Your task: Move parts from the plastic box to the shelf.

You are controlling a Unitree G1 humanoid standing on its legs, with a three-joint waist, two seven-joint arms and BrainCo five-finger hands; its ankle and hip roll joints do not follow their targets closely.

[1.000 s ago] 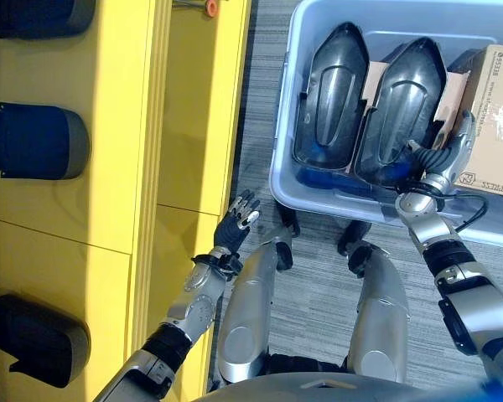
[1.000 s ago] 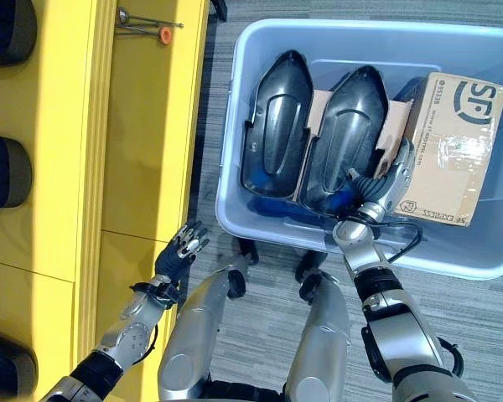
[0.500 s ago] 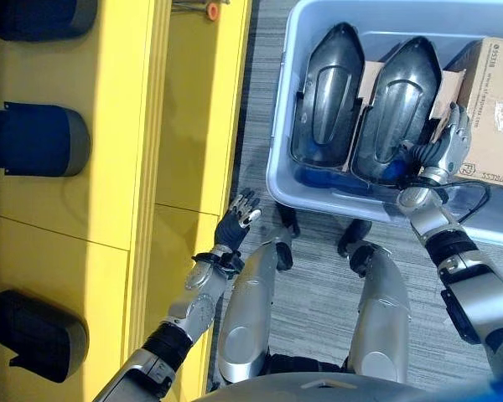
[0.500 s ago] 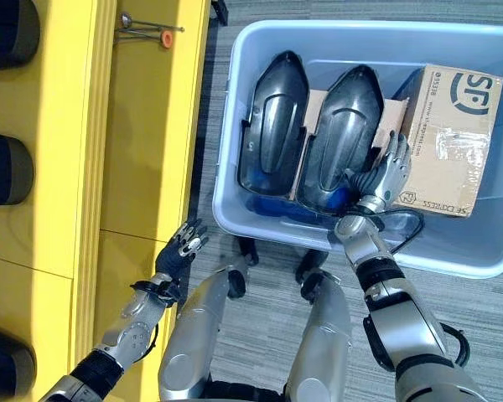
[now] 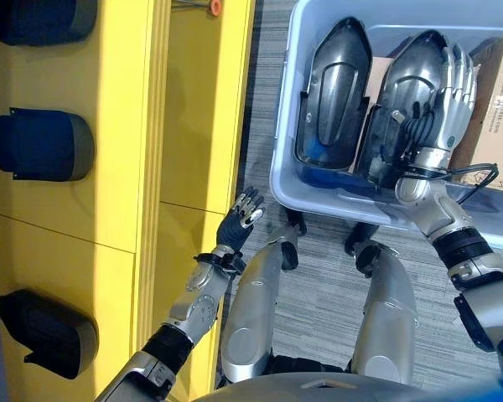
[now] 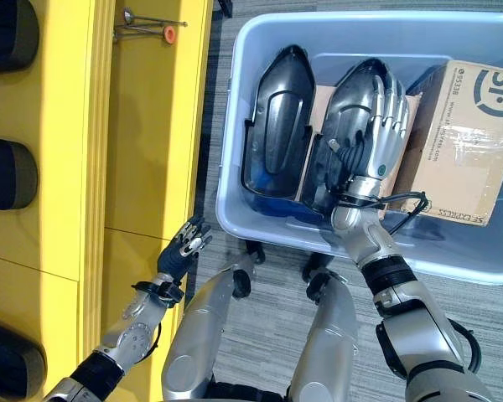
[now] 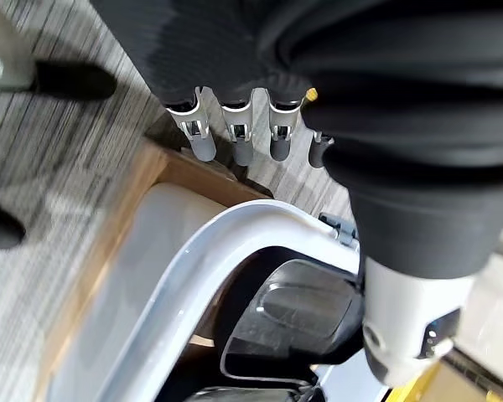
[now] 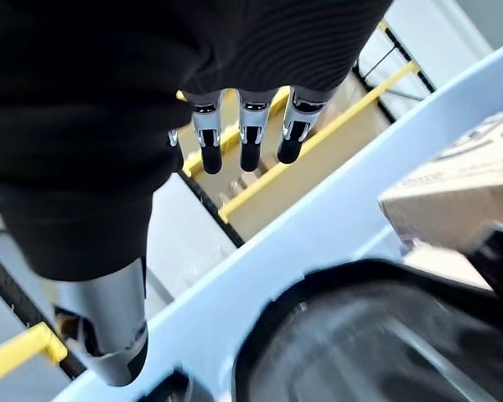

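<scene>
- Cardboard box [image 6: 465, 142], brown, taped: just beside the right hand [image 6: 377, 126], on its outer side.
- Cardboard sheet [image 5: 377, 74]: just inward of that hand.
- Metal rod [image 6: 169, 33], orange-capped: well ahead of the left hand [image 6: 180, 251].
- Carpet [image 6: 268, 352], grey, striped: below the left hand.

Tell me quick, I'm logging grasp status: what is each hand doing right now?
Left hand: open, holding nothing, beside the yellow shelf.
Right hand: open, fingers straight over the right dark moulded plastic part in the pale blue plastic box.

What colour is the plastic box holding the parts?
Pale blue-grey; the plastic box shows best in the right eye view.
</scene>
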